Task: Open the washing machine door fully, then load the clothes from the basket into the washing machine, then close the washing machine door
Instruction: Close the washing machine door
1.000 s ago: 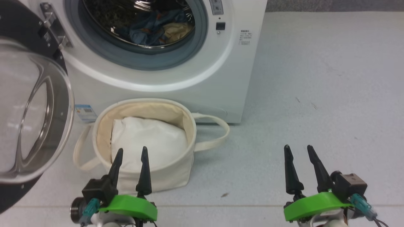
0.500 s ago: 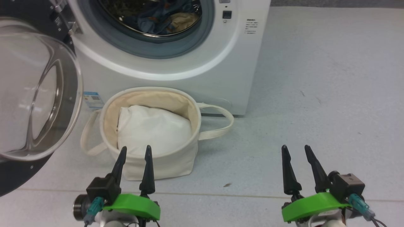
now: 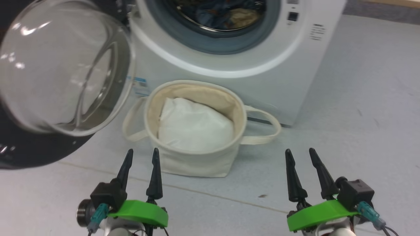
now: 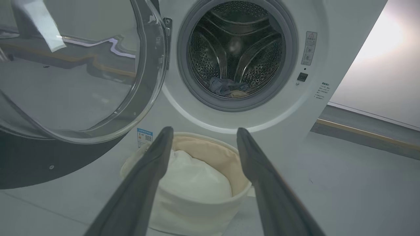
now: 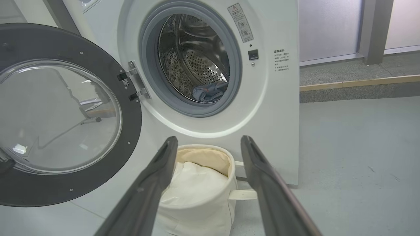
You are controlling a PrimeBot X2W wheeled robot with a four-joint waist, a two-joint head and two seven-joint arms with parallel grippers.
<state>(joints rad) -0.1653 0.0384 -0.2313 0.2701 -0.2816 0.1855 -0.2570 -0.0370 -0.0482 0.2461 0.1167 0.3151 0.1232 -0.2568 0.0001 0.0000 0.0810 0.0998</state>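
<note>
Head view: left fingers (image 3: 154,177) and right fingers (image 3: 293,180) spread wide, gripping nothing, high over the floor (image 3: 344,131). Basket (image 3: 197,164) just before the washing machine (image 3: 279,72), white padding (image 3: 193,126) inside.
Left wrist view: washing machine door (image 4: 19,164) swung open; clothes (image 4: 226,88) low in the drum (image 4: 236,42).
Right wrist view: blue clothes behind the gasket (image 5: 147,65).

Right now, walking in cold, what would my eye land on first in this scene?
The big washing machine door hangs wide open at the left, its clear glass dome catching the light. Beside it the white washing machine shows blue and beige clothes in its steel drum, and the cream basket on the floor in front holds white padding. The left gripper and right gripper, both open, point toward it from below.
</note>
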